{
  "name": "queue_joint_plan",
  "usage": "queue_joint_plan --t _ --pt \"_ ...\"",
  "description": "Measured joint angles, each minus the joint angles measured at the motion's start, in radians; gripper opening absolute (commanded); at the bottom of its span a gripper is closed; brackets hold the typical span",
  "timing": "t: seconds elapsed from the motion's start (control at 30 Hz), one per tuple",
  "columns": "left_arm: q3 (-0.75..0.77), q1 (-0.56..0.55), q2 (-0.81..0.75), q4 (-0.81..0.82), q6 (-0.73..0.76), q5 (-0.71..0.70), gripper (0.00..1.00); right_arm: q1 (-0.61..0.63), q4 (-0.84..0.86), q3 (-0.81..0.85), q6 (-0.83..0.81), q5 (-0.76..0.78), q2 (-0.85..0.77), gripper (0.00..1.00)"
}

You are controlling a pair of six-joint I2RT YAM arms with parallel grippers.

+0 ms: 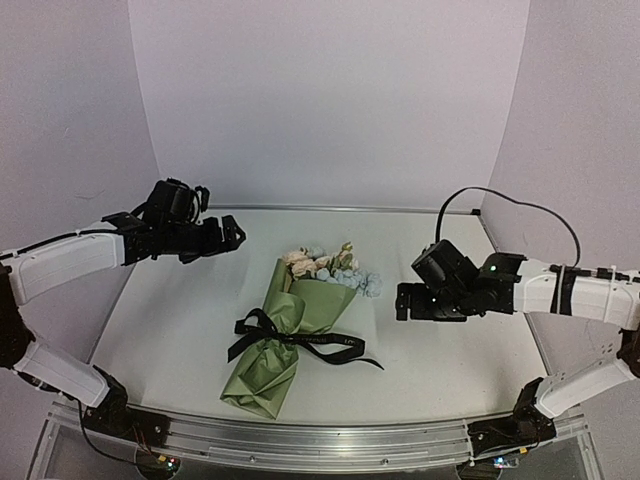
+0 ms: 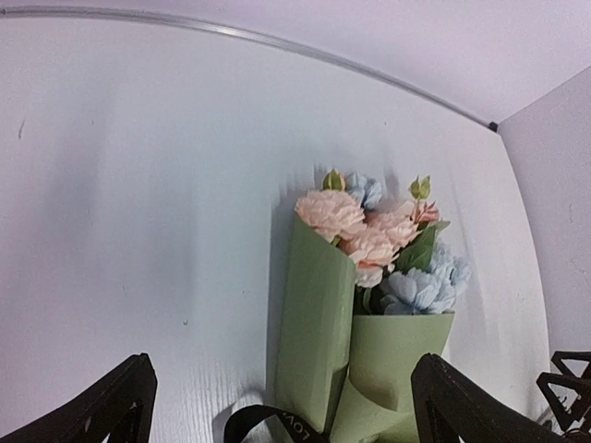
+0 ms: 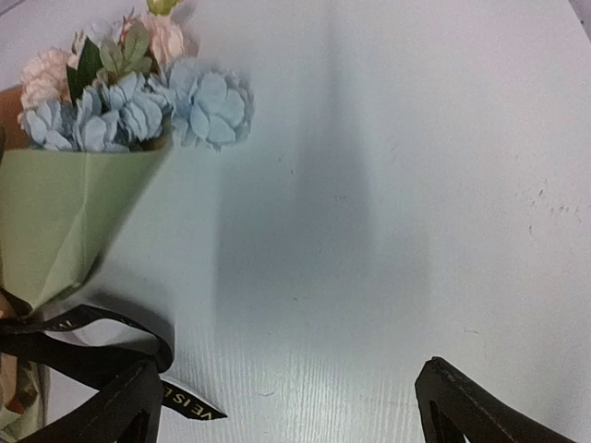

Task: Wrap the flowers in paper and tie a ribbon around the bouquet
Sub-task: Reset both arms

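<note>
The bouquet [image 1: 285, 335] lies in the middle of the white table, heads pointing to the back. Its pink, cream and blue flowers [image 1: 330, 265] stick out of a cone of olive-green paper [image 1: 268, 378]. A black ribbon [image 1: 300, 342] is knotted round the cone's middle, its tails spread left and right. My left gripper [image 1: 236, 236] hovers open to the back left, apart from the bouquet. The left wrist view looks down on the flowers [image 2: 369, 240], paper [image 2: 319, 341] and a ribbon loop [image 2: 268, 420]. My right gripper [image 1: 400, 302] stands open to the right of the blooms, holding nothing. Its camera shows the flowers [image 3: 148, 101] and lettered ribbon [image 3: 92, 346] at the left.
White walls close off the table [image 1: 170, 330] at the back and on both sides. An aluminium rail [image 1: 320, 440] runs along the near edge between the arm bases. A black cable [image 1: 520, 205] arcs above the right arm.
</note>
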Motion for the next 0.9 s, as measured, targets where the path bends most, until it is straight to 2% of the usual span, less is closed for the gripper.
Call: queue_joint_plan --t 0.23,0.9 --pt "0.083 0.000 -0.014 0.005 -0.012 -0.068 1.00 -0.004 -0.035 0.088 -0.037 0.073 -0.075 0.98" --pt "0.086 0.000 -0.015 0.011 -0.012 -0.099 1.00 -0.004 -0.103 0.133 -0.098 0.130 -0.097 0.98"
